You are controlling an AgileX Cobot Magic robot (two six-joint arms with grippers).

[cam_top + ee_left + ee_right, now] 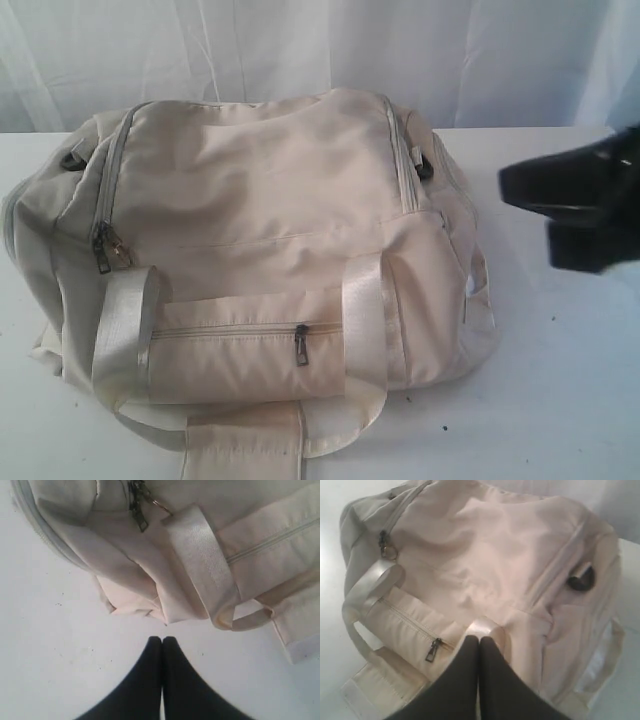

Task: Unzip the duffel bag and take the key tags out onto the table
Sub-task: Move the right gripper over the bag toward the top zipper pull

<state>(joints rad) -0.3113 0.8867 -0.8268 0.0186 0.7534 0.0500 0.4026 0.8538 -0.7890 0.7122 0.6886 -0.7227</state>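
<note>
The cream duffel bag lies zipped shut on the white table, its front pocket facing the camera. A dark main zipper pull sits at its left end, and the front pocket pull lies near the middle. My right gripper is shut and empty, hovering to the right of the bag; in the exterior view its dark body is at the right edge. My left gripper is shut and empty above bare table, just off the bag's corner. The key tags are hidden.
A pale curtain hangs behind the table. Webbing handles loop over the bag's front, and one strap end reaches the table's near edge. A dark strap ring sits at the bag's right end.
</note>
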